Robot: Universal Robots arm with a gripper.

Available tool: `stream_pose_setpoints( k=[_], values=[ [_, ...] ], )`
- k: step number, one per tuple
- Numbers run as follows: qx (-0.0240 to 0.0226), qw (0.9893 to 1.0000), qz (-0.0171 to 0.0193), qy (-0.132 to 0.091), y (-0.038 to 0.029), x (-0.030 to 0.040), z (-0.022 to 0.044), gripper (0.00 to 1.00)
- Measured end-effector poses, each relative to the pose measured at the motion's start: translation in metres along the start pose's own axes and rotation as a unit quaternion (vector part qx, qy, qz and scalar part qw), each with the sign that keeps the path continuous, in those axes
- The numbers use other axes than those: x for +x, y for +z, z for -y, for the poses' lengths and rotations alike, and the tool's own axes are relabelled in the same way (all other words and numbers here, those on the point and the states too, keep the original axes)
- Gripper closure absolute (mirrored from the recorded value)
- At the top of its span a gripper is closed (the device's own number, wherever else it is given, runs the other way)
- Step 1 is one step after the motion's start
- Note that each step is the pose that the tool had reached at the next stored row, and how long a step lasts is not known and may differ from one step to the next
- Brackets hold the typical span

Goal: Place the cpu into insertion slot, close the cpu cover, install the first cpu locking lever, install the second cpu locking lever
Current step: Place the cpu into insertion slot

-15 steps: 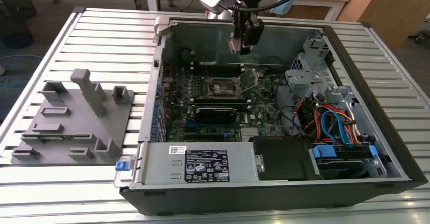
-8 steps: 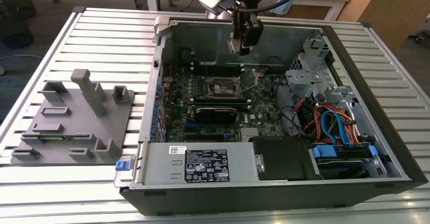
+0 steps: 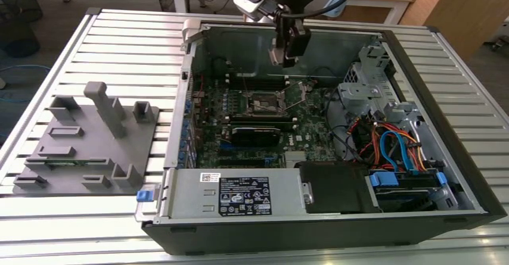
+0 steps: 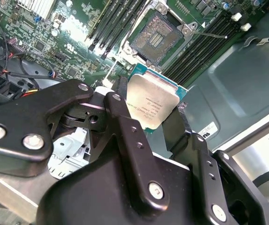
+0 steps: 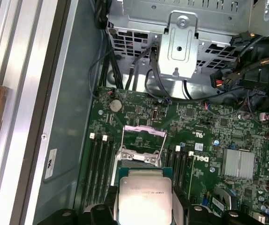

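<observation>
My gripper (image 3: 285,61) hangs inside the open computer case, above the green motherboard (image 3: 238,107), shut on the cpu (image 4: 153,105). The cpu is a flat square chip with a dull silver top, clamped by its edges between the black fingers (image 4: 121,110). In the first wrist view the cpu (image 5: 145,197) sits just short of the insertion slot (image 5: 139,158). The insertion slot (image 4: 157,38) lies open, its dark contact field bare, below and ahead of the chip. The cpu cover (image 5: 145,132) stands swung up at the slot's far side. A thin wire lever (image 4: 210,34) sticks out beside the slot.
Long black memory slots (image 5: 100,161) flank the socket. A metal drive cage (image 3: 372,92) and coloured cables (image 3: 397,146) fill the case at the exterior view's right, and a power supply (image 3: 230,196) lies at the front. A grey fixture (image 3: 87,140) stands on the slatted table.
</observation>
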State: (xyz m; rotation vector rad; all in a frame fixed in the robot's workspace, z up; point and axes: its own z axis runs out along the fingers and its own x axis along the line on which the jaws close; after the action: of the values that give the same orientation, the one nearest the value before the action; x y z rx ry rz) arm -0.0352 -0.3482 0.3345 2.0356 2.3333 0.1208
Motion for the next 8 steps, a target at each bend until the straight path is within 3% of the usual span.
stream_pose_setpoints(
  k=[8],
  values=[
    [0.0000, 1.0000, 0.0000, 0.000, 0.0010, 0.0000, 0.0001, 0.46]
  ],
)
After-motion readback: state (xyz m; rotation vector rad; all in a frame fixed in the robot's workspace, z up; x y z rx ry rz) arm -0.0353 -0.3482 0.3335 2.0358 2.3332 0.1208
